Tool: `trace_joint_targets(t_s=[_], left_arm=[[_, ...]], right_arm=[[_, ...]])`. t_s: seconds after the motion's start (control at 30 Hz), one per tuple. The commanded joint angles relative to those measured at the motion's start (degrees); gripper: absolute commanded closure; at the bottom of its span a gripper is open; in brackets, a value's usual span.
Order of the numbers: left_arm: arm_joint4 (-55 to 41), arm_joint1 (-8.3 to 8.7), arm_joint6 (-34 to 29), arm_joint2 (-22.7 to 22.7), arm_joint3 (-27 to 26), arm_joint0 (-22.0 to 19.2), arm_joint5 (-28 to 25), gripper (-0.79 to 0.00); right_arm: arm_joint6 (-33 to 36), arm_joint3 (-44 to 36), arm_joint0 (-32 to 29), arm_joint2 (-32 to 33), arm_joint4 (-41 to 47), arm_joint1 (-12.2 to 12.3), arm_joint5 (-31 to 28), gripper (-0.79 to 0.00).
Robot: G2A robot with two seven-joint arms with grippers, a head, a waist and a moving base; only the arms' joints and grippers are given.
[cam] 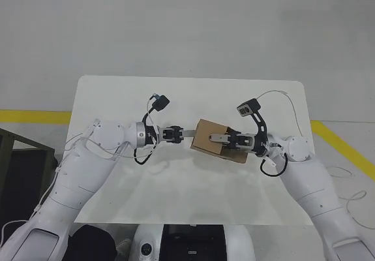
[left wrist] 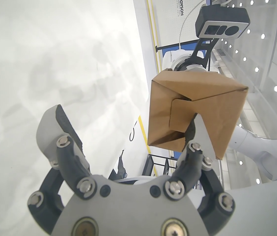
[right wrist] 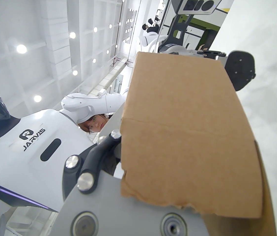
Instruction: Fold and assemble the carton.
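The brown carton (cam: 214, 139) is held up above the middle of the white table (cam: 115, 98), its end flaps folded in. My right gripper (cam: 221, 139) is shut on the carton's wall, one finger lying over the top face. In the right wrist view the carton (right wrist: 185, 128) hides all but one finger (right wrist: 110, 127). My left gripper (cam: 184, 134) stands open at the carton's other end. In the left wrist view one fingertip (left wrist: 198, 130) touches the folded end flap of the carton (left wrist: 202, 99), while the other finger (left wrist: 60, 126) is well clear.
Yellow floor lines (cam: 24, 117) run past both sides of the table. A dark green frame (cam: 4, 153) stands off the table's left edge. The left gripper's dark pad (right wrist: 241, 71) shows beyond the carton in the right wrist view.
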Motion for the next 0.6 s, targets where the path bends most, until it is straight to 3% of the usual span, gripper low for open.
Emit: trace_joint_targets(t_s=[0.0, 0.57], left_arm=[[-0.2, -0.04, 0.0, 0.2, 0.0, -0.1, -0.2, -0.785], [-0.9, -0.09, 0.6, 0.8, -0.3, -0.3, -1.2, -0.785]], right_arm=[[0.0, 0.0, 0.0, 0.0, 0.0, 0.0, 0.0, 0.000], [0.1, 0.3, 0.0, 0.1, -0.1, -0.2, 0.1, 0.000]])
